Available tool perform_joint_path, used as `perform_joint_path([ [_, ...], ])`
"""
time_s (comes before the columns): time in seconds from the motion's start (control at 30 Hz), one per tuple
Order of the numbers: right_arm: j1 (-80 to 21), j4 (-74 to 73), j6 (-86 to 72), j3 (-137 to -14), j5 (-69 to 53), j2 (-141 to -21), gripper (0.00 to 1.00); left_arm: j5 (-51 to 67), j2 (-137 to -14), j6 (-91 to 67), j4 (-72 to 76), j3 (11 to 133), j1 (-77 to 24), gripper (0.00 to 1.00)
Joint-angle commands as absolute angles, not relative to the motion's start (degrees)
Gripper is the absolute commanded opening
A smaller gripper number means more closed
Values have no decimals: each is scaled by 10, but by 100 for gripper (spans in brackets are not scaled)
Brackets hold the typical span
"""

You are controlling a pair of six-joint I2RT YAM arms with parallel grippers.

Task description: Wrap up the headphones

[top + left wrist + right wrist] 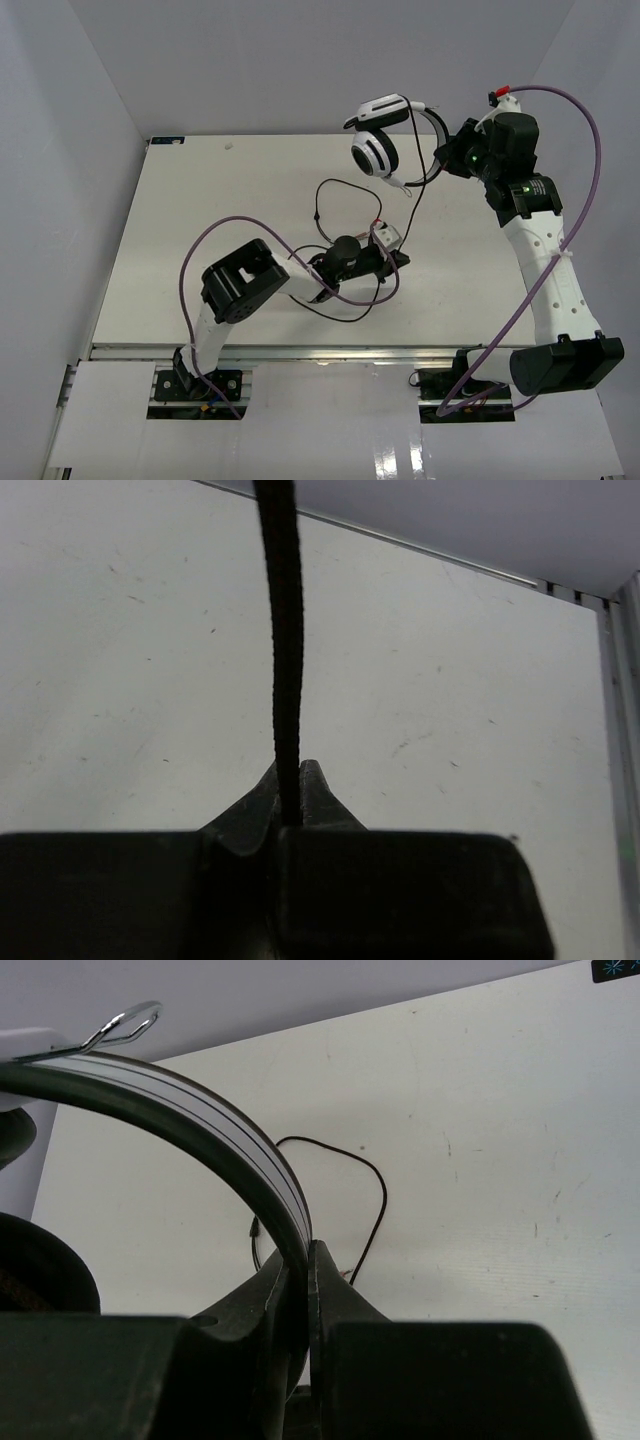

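Over the table (180, 220), right end effector (298, 1260) holds headphones (376, 152) aloft by headband (200, 1110); left end effector (290, 780) pinches cable (283, 630).

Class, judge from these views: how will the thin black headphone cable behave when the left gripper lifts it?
Probably floppy: the cable lies in loose loops on the table. Likely light, being so thin. It may slip, as the left gripper pinches it only at the very tip.

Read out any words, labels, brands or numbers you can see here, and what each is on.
None can be read.
White-and-black over-ear headphones and their thin black cable: no lettering shows.
Small blue mark at the right wrist view's top edge: too blurred to read.
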State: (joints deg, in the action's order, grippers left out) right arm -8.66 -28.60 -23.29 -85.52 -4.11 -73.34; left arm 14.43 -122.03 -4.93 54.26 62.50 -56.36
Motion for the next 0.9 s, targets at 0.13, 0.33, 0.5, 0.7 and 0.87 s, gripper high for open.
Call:
perform_joint_path([
  [0.13,-78,-206,-230,-874,-22,-742,8,258,-1064,-32,545,545,-579,0],
  [0.33,-63,-203,-219,-869,-49,-744,8,271,-1020,-22,537,500,-580,0],
  [0.5,-35,-201,-192,-879,-172,-736,8,278,-1012,-5,504,481,-554,0],
  [0.7,-19,-197,-150,-891,-370,-727,8,315,-1031,-4,467,494,-511,0],
  [0.87,-16,-199,-45,-871,-505,-693,8,359,-1020,-28,477,481,-460,0],
])
